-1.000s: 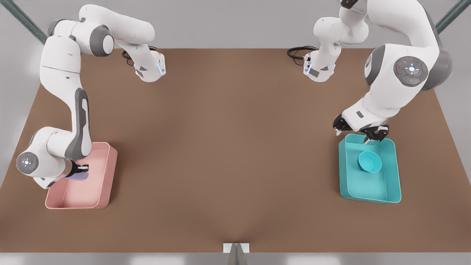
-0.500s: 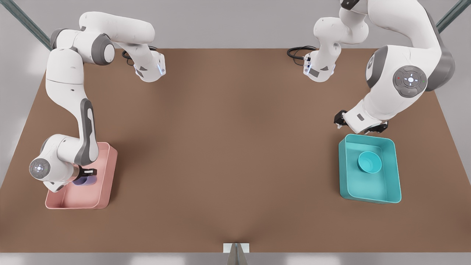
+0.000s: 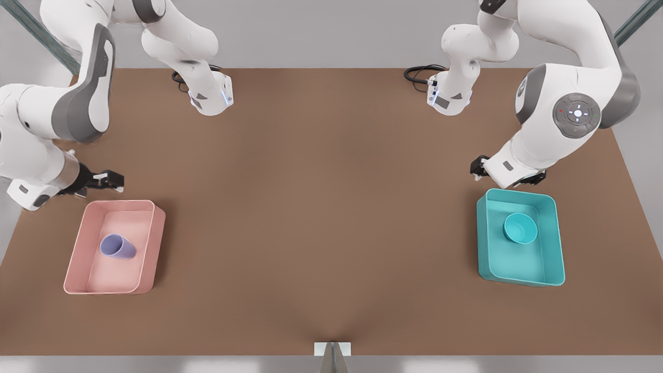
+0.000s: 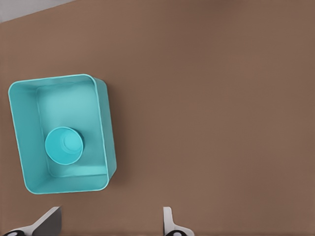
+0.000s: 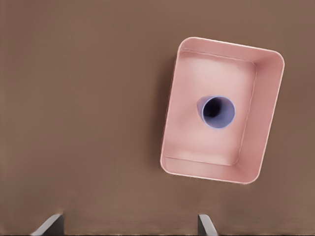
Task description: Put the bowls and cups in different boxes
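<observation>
The cup (image 3: 118,246) is seen standing mouth up inside the pink box (image 3: 147,246), near its middle and free of the walls; in the right wrist view its dark mouth (image 5: 217,112) is looked into from above. It is judged light, stiff and smooth, so a hold across the rim, one finger inside and one outside, would be favoured; a pinch on the tapered side could slip. The bowl (image 3: 520,228) lies in the teal box (image 3: 551,248), toward the far end. It is judged light and rigid too, and best taken by its rim. Each box holds one item and nothing else, so the sorting is judged done. The right end effector (image 3: 106,180) hangs open and empty just beyond the pink box. The left end effector (image 3: 510,178) hangs beyond the teal box; its fingertips (image 4: 168,221) are spread wide, nothing held.
</observation>
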Robot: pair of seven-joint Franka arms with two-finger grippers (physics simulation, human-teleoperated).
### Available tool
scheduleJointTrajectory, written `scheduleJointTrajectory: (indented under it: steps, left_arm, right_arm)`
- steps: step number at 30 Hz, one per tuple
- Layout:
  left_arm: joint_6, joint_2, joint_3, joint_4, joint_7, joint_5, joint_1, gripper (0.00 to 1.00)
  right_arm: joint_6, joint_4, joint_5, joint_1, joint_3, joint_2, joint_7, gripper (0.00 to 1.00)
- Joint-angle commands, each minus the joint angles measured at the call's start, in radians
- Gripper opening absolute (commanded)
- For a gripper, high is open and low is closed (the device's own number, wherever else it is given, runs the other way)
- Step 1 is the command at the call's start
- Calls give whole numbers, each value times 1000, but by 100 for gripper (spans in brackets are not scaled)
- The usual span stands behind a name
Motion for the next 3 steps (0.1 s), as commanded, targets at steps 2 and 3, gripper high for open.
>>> scheduleJointTrajectory:
  steps: [2,3]
  left_arm:
    - [-3,-1,0,1,-29,-2,-2,100]
    - [-5,-1,0,-1,-29,-4,-2,100]
  right_arm:
    - [-111,-66,11,-12,9,-66,207,100]
    - [-111,-67,11,-12,9,-66,207,100]
